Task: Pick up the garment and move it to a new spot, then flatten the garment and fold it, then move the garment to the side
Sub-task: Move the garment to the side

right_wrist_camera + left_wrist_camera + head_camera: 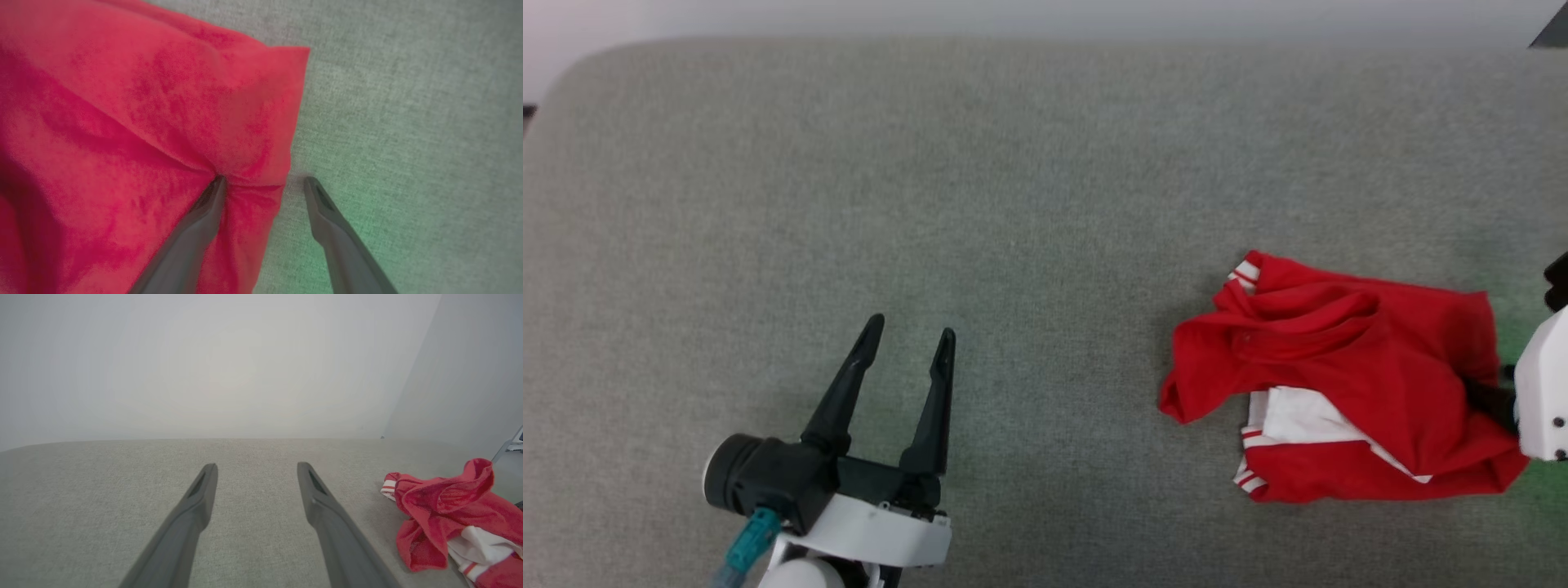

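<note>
Because the garment (1347, 376) looks soft and limp, I'd pinch its edge, which my right gripper (265, 178) straddles, fingers spread; left gripper (912, 325) likewise spread.

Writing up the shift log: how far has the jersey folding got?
Nothing looks done yet: the garment lies crumpled on the grey surface, neither flattened nor folded. In hand: the right gripper, open, straddles its edge, one finger on the red cloth. The left gripper is open over bare surface. Left: pickup, move, flattening, folding, setting aside.
</note>
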